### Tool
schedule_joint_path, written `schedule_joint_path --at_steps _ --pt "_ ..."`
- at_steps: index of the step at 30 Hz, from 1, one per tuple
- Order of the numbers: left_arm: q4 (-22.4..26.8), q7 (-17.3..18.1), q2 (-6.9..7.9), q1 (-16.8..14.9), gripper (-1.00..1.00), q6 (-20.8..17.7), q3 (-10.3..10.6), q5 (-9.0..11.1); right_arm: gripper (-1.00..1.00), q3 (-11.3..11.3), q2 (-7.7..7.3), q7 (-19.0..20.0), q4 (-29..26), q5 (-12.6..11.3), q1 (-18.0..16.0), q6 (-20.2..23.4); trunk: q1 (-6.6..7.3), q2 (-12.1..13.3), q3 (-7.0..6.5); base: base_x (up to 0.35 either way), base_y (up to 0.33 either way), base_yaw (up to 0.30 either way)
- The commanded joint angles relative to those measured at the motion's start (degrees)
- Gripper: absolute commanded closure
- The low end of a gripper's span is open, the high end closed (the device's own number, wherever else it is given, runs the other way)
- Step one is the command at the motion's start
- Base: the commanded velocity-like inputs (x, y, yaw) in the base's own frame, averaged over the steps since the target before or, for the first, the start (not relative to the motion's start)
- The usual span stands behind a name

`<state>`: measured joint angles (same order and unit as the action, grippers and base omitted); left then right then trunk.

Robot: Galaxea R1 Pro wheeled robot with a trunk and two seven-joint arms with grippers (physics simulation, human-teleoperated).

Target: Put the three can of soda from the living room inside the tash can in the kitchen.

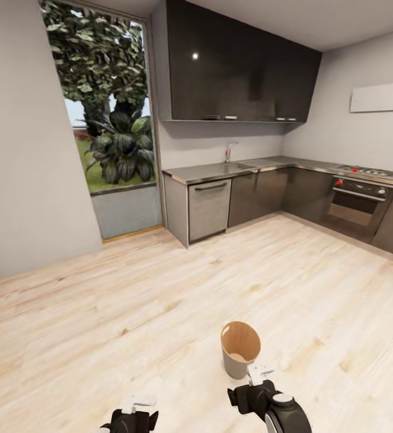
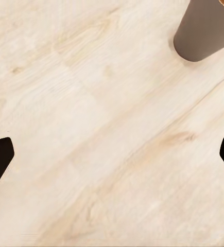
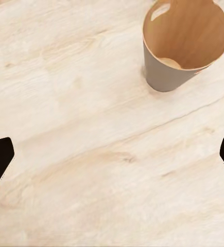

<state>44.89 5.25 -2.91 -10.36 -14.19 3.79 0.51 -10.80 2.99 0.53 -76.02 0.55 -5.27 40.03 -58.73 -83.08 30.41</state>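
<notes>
Both grippers sit at the bottom of the head frame, left gripper [image 1: 135,415] and right gripper [image 1: 257,385], fingers spread wide and empty. Just above the right one stands the tash can [image 1: 240,349] on the wood floor [image 1: 160,300], lower centre.

The head camera is looking from high up, forward and down across the pale wooden floor [image 1: 160,300] toward the dark kitchen cabinets [image 1: 238,66]. Both wrist cameras are looking down at that floor from closer. All three are sharing the small round grey-brown bin [image 1: 240,349] [image 2: 202,31] [image 3: 186,43].
</notes>
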Motion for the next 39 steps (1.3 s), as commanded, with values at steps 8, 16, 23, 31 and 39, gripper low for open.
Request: schedule_joint_path --at_steps 8,16,23,31,39 --pt "1.5 0.2 -0.25 -0.6 -1.00 -0.8 1.1 -0.6 -1.00 -2.3 -0.07 -0.1 -0.1 -0.3 0.0 0.1 0.00 0.0 0.35 0.342 0.000 0.012" --pt "1.4 0.2 -0.15 -1.5 -1.00 -1.0 1.3 -0.6 -1.00 -2.6 -0.26 0.0 -0.6 0.0 0.0 1.2 0.00 0.0 1.04 0.343 0.000 0.002" --pt "1.2 -0.1 -0.18 -1.6 -1.00 -1.0 1.2 -0.6 -1.00 -3.3 -0.07 -0.1 -0.8 0.1 -0.5 4.1 0.00 0.0 1.68 0.343 0.000 0.000" --pt "1.0 0.0 -0.13 -1.6 -1.00 -1.0 1.1 -0.7 -1.00 -3.8 -0.03 -0.1 -0.2 0.0 -0.6 4.3 0.00 0.0 2.42 0.343 0.000 0.000" --pt "1.0 0.1 -0.06 -1.6 -1.00 -0.9 1.2 -0.6 -1.00 -4.8 0.02 -0.2 -0.1 -0.2 -0.7 4.0 0.00 0.0 3.14 0.343 0.000 0.000"
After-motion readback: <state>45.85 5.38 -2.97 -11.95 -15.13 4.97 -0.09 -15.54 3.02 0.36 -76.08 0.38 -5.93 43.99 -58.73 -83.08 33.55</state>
